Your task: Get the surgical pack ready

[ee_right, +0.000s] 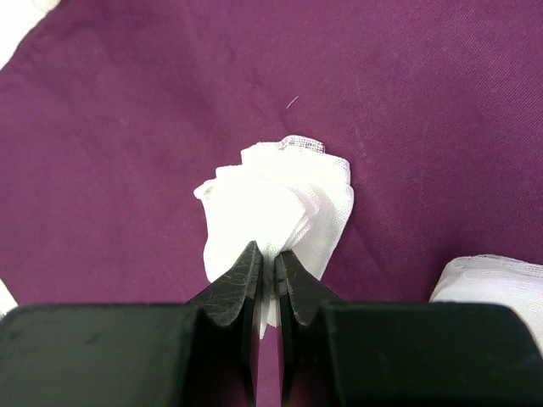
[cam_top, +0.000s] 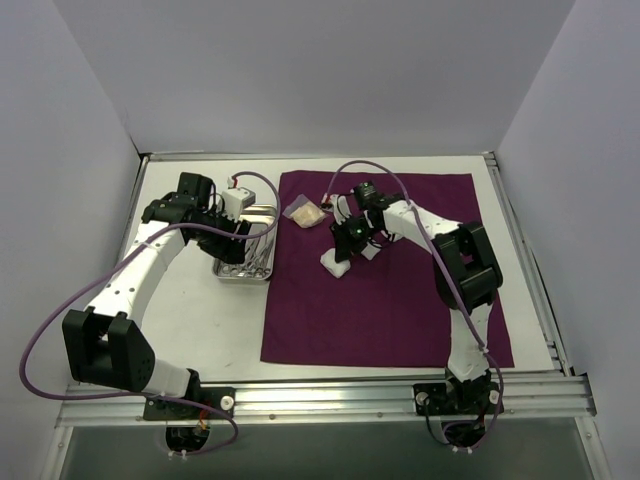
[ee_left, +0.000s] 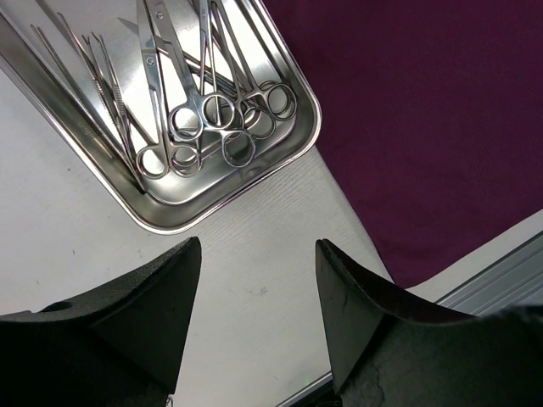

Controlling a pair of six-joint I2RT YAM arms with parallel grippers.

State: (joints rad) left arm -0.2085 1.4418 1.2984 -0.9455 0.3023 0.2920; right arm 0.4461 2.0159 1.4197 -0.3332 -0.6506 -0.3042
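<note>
Purple cloth (cam_top: 400, 300) lies spread flat over the right half of the tabletop (cam_top: 200, 320), its edges square to the frame in the top view and no long axis clear to us. We judge that laying-out step done.

Left of it, the steel tray (cam_top: 243, 279) sits on bare tabletop just beside the cloth's left edge, not on it. Its long axis runs roughly from top to bottom in the top view. The scissor-like instruments (ee_left: 212, 110) lie inside along that axis. In the left wrist view, their ring handles are bunched at the tray's lower right end and their tips point to the upper left.

At the centre of the right wrist view, the right end effector (ee_right: 269, 263) is clenched on a crumpled white gauze pad (ee_right: 280, 203) over the cloth's upper middle. We cannot tell whether the pad touches the cloth. A second gauze pad (ee_right: 492, 280) rests at the lower right of that view.

The left end effector (ee_left: 256, 246) hangs released above the tabletop, near the tray's end, holding nothing.

We judge the task partway: the gauze needs setting down, the tray belongs on the cloth, and the folding remains.
</note>
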